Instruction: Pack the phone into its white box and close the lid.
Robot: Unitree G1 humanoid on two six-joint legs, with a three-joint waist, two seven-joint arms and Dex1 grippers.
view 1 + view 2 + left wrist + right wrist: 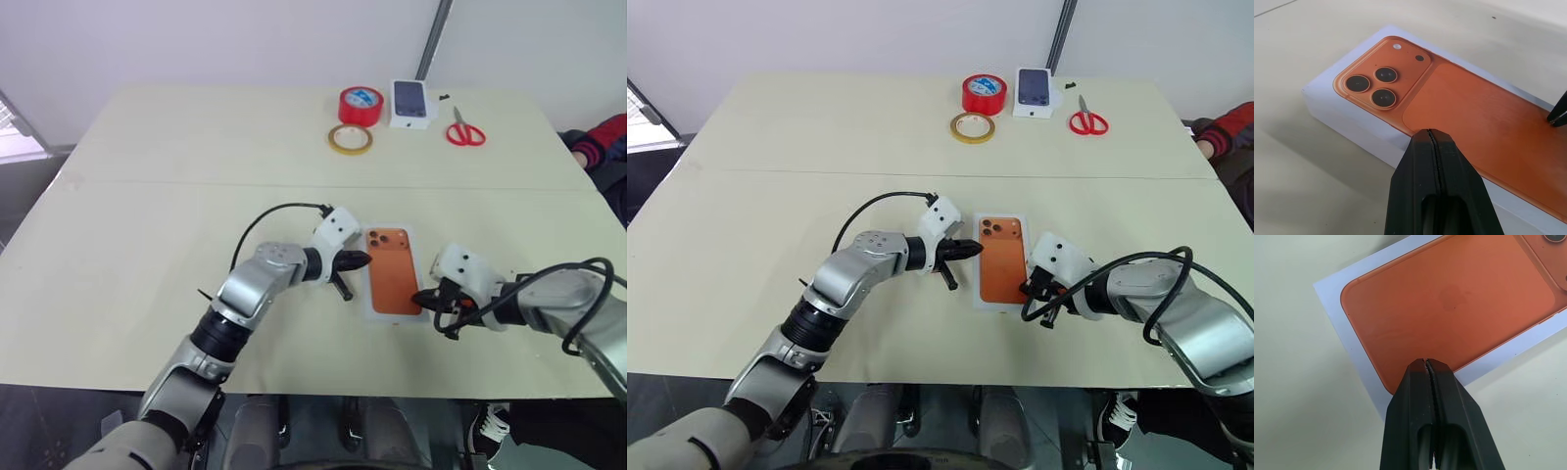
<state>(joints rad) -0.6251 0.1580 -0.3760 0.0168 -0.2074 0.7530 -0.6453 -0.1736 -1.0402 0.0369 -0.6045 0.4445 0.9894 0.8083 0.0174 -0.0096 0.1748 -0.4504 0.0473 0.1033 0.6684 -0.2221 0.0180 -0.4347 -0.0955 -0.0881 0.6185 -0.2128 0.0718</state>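
Right now both my pairs of fingers are pressed together with nothing between them. My left gripper (358, 260) points right at the left long edge of the white box (1342, 112), about level with its far half; in the left wrist view its tip hangs just over that edge, and I cannot tell whether it touches. My right gripper (423, 297) points left at the box's right long edge, close to the near right corner, with its tip over the rim there.

The white box lies flat on the pale table (147, 245), between my two grippers, long sides running near to far. An orange phone (392, 272) shape fills its top face inside a thin white border, the dark lenses at the far left corner. That is not the phone itself but a picture on the lid.

Well apart, at the table's far edge, sit a red tape roll (361, 105), a yellowish tape ring (350, 138) just nearer than it, a small white box (410, 103) printed with a dark phone, and red-handled scissors (465, 130) to its right.
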